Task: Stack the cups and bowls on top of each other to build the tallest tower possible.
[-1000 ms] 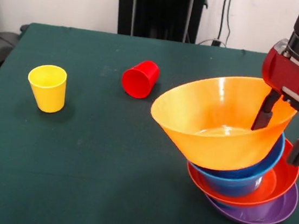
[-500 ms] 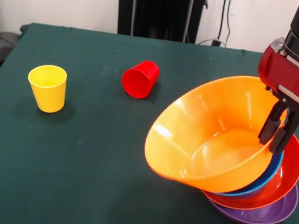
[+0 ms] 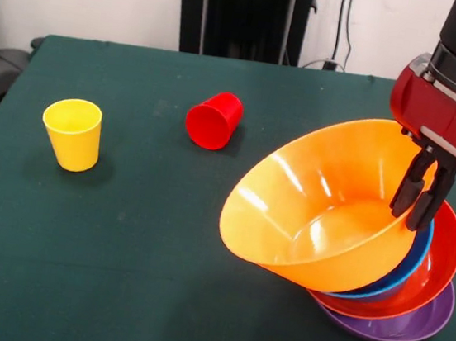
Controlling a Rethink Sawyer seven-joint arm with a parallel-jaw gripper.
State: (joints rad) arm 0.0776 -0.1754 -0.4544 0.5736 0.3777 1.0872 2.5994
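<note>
A huge orange bowl [image 3: 321, 224] leans steeply, its mouth turned toward the left of the front view. It rests on the tower: a blue bowl [image 3: 409, 272] inside a red-orange bowl [image 3: 436, 275], with a purple bowl [image 3: 409, 326] lowest. My gripper [image 3: 419, 212] is shut on the orange bowl's right rim, its dark fingers [image 3: 413, 189] pressed close together. One yellow cup [image 3: 72, 133] stands upright at the left. A red cup [image 3: 214, 120] lies on its side near the middle, mouth toward the camera.
The green table [image 3: 118, 249] ends just right of the tower, and the purple bowl sits close to that edge. A dark stand [image 3: 245, 15] rises behind the table's far side.
My fingers, which straddled the orange bowl's rim a second ago, have shut on it. The bowl has tipped from nearly level to leaning left.
</note>
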